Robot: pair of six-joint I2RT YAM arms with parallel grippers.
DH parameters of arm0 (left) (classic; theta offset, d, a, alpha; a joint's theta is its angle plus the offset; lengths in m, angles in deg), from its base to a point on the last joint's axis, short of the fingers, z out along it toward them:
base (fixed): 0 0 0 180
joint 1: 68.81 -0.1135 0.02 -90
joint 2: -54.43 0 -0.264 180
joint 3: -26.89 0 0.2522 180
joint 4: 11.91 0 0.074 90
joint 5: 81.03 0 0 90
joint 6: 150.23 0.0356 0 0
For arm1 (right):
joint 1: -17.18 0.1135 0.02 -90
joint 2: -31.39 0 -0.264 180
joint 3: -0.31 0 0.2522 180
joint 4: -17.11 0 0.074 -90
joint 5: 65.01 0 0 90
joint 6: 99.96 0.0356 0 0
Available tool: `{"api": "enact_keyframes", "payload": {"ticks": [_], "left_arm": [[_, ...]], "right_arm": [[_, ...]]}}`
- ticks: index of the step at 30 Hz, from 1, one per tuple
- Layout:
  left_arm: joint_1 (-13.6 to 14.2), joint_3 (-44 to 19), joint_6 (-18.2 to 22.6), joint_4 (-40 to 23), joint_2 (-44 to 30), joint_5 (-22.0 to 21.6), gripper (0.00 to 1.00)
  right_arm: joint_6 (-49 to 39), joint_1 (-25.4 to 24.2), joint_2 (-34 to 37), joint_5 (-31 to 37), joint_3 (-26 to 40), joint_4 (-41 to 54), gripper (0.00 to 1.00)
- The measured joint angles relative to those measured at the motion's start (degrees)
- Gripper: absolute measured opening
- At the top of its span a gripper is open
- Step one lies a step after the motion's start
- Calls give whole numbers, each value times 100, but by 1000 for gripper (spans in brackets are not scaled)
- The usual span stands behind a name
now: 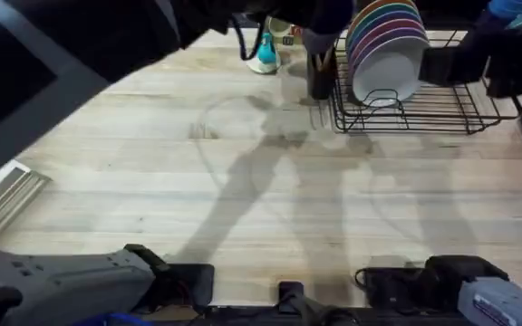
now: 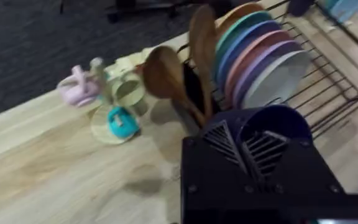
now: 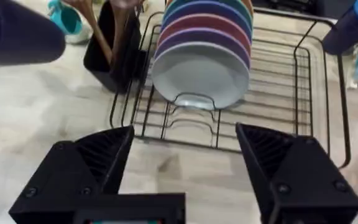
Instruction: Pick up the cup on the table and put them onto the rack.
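Fingers of the left gripper (image 2: 248, 155) pinch the cup (image 2: 272, 124), a dark navy tumbler whose rim and wall rise just behind the black ribbed pads in the left wrist view. It is held off the surface (image 1: 243, 190), near the front corner of the rack (image 1: 442, 113), close beside the row of plates (image 2: 263, 65). From overhead the left arm itself is a large dark blur across the top, so the cup's exact height above the wood is hard to judge.

The right gripper (image 3: 185, 155) hangs over the right part of the rack, its two black fingers spread wide with nothing between them. Through that gap the right wrist view looks at the white plate (image 3: 197, 78) standing at the near end of the coloured stack, upright in the black wires.

A dark holder (image 3: 114, 53) with wooden spoons (image 2: 166, 78) stands touching or just beside the rack's end. Past it sits a pale mug stand (image 2: 118, 121) with a teal mug, a small pink mug (image 2: 76, 87) and a cream one (image 2: 126, 87) close by.
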Motion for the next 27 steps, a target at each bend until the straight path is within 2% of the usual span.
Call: {"api": "enact_keyframes", "payload": {"ticks": [7,13,27], "left_arm": [[358,0,0,160,0,18,41],[475,0,-2,373,-138,163,41],[687,0,-4,704,-1016,535,41]], "right_arm": [[0,0,-207,0,0,441,993],[0,0,-239,0,0,510,993],[2,0,-239,0,2,510,993]]}}
